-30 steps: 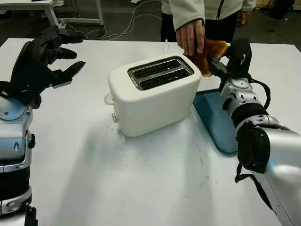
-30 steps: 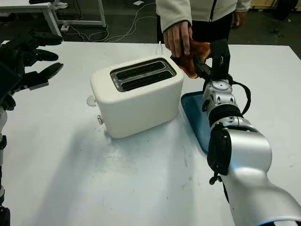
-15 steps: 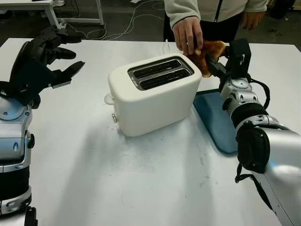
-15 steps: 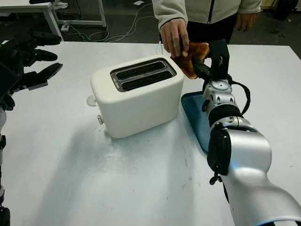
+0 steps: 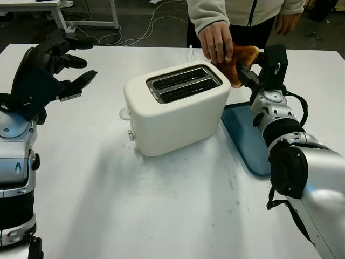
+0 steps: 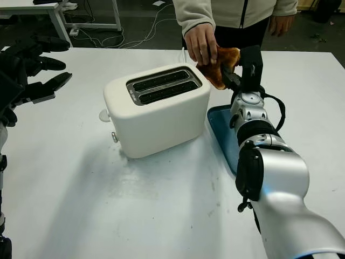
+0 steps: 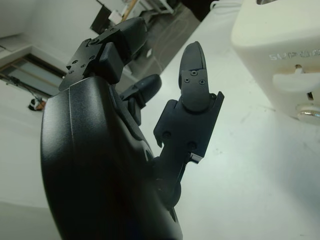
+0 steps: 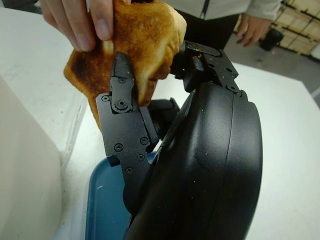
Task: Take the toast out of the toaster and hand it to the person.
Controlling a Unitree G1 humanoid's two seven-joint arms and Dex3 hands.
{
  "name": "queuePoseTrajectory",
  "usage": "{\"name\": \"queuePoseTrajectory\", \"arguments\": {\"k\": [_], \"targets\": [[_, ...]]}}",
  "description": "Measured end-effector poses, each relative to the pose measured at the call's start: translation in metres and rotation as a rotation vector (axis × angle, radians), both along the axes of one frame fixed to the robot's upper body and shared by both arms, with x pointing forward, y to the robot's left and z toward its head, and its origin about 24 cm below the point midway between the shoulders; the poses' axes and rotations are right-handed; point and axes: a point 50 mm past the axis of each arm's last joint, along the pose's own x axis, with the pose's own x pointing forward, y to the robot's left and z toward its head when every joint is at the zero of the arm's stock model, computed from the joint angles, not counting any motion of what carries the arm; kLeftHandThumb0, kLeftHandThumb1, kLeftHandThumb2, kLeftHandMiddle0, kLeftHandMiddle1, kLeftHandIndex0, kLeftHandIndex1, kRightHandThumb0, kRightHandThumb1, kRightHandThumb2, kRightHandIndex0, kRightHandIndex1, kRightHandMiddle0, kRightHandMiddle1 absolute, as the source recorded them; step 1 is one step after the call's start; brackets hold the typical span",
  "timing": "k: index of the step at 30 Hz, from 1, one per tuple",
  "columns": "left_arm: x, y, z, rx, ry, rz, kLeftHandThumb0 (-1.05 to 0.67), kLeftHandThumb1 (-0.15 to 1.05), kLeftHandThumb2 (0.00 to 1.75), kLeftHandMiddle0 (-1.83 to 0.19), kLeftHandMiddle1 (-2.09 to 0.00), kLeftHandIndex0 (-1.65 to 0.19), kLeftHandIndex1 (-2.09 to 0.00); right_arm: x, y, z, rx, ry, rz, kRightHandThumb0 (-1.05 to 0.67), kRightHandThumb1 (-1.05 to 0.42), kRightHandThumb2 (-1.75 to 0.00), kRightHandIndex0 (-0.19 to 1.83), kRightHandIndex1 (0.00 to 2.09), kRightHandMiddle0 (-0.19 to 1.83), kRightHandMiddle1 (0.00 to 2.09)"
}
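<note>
A browned slice of toast [image 5: 243,58] is held up past the far right corner of the white toaster [image 5: 175,108]. My right hand [image 5: 257,73] is shut on the toast [image 8: 145,45], its fingers [image 8: 122,80] pressed against the slice. A person's hand [image 5: 216,40] grips the toast's top edge from above at the same time. Both toaster slots [image 5: 184,83] look dark and hollow. My left hand [image 5: 46,67] is open, raised above the table's far left, well apart from the toaster.
A blue tray [image 5: 247,137] lies on the white table [image 5: 161,205] right of the toaster, under my right forearm. The person [image 6: 232,13] stands at the table's far edge. Cables and a table leg sit on the floor behind.
The person's hand has shifted slightly on the toast's top edge. Toast, my right hand and my left hand stay where they were.
</note>
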Motion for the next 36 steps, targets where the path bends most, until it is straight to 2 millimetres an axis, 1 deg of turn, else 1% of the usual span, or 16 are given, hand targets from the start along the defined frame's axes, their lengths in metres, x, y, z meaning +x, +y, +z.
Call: {"name": "queuePoseTrajectory", "arguments": {"k": [2,3,7,9,10,12,13,14,15,18,21,23,24,25,29,36], "targets": [[0.0,0.0,0.0,0.0,0.0,0.0,-0.32,0.72,0.51,-0.11,-1.17,-0.22,-0.85,-0.001,0.0,-0.001,-0.004,-0.009,-0.003,-0.49,-0.92,-0.21,0.53,0.38,0.52,0.25],[0.0,0.0,0.0,-0.001,0.001,-0.001,-0.32,0.72,0.51,-0.1,-1.17,-0.22,-0.85,-0.001,-0.001,-0.001,-0.007,-0.012,-0.003,-0.52,-0.92,-0.22,0.49,0.23,0.49,0.13],[0.0,-0.001,-0.001,-0.008,0.002,-0.004,-0.32,0.71,0.51,-0.12,-1.18,-0.23,-0.87,-0.001,0.0,-0.002,-0.088,-0.007,-0.005,-0.55,-0.92,-0.28,0.37,0.03,0.34,0.01],[0.0,-0.002,-0.001,-0.006,0.003,-0.005,-0.32,0.71,0.52,-0.12,-1.18,-0.23,-0.87,-0.002,-0.001,-0.002,-0.139,-0.003,-0.011,-0.54,-0.92,-0.31,0.42,0.59,0.24,0.0],[0.001,-0.002,-0.001,-0.006,0.003,-0.005,-0.32,0.71,0.52,-0.12,-1.18,-0.23,-0.87,-0.002,-0.004,-0.002,-0.174,0.0,-0.013,-0.54,-0.92,-0.34,0.23,0.58,0.21,0.0],[0.001,-0.002,-0.001,-0.007,0.006,-0.004,-0.31,0.7,0.53,-0.11,-1.19,-0.22,-0.88,-0.004,-0.009,-0.001,-0.229,0.002,-0.016,-0.55,-0.92,-0.37,0.12,0.36,0.15,0.01],[0.001,-0.001,-0.001,-0.007,0.007,-0.004,-0.31,0.69,0.54,-0.11,-1.19,-0.23,-0.88,-0.005,-0.013,-0.002,-0.243,-0.001,-0.024,-0.55,-0.92,-0.37,0.13,0.48,0.15,0.01],[0.001,-0.001,-0.001,-0.007,0.007,-0.004,-0.3,0.69,0.55,-0.11,-1.19,-0.22,-0.89,-0.006,-0.017,-0.003,-0.25,-0.009,-0.041,-0.56,-0.92,-0.37,0.16,0.83,0.15,0.01],[0.001,-0.001,-0.001,-0.007,0.006,-0.004,-0.3,0.69,0.56,-0.1,-1.19,-0.22,-0.89,-0.008,-0.02,-0.005,-0.255,-0.016,-0.054,-0.57,-0.92,-0.38,0.17,0.82,0.15,0.0],[0.001,-0.002,-0.001,-0.008,0.006,-0.004,-0.27,0.67,0.62,-0.08,-1.2,-0.19,-0.9,-0.013,-0.029,-0.01,-0.284,-0.026,-0.069,-0.6,-0.92,-0.46,0.08,0.37,0.17,0.01],[0.001,-0.001,-0.001,-0.026,0.005,-0.005,-0.28,0.64,0.68,-0.05,-1.22,-0.16,-0.92,-0.019,-0.033,-0.01,-0.308,-0.104,-0.049,-0.57,-0.92,-0.46,0.06,0.23,0.21,0.02],[0.0,-0.003,-0.002,-0.054,-0.002,-0.008,-0.32,0.64,0.69,-0.03,-1.2,-0.15,-0.92,-0.024,-0.033,-0.01,-0.306,-0.184,-0.016,-0.57,-0.92,-0.47,0.09,0.23,0.23,0.03],[-0.002,-0.003,-0.002,-0.069,-0.005,-0.004,-0.33,0.65,0.68,-0.02,-1.19,-0.13,-0.9,-0.027,-0.032,-0.011,-0.304,-0.222,-0.004,-0.57,-0.92,-0.47,0.25,0.46,0.24,0.02],[-0.005,-0.004,-0.002,-0.091,-0.008,-0.002,-0.35,0.69,0.62,-0.01,-1.15,-0.12,-0.87,-0.032,-0.031,-0.012,-0.311,-0.259,0.006,-0.64,-0.92,-0.47,0.2,0.6,0.25,0.02],[-0.019,-0.005,-0.012,-0.138,-0.029,0.034,-0.32,0.73,0.56,0.0,-1.12,-0.1,-0.84,-0.06,-0.02,-0.027,-0.34,-0.355,0.132,-0.62,-0.92,-0.52,0.09,0.29,0.22,0.01],[-0.047,-0.012,-0.03,-0.191,-0.097,0.098,-0.33,0.76,0.62,0.0,-1.05,-0.04,-0.82,-0.122,0.003,-0.059,-0.253,-0.393,0.28,-0.6,-0.92,-0.63,0.15,0.17,0.24,0.01]]}}
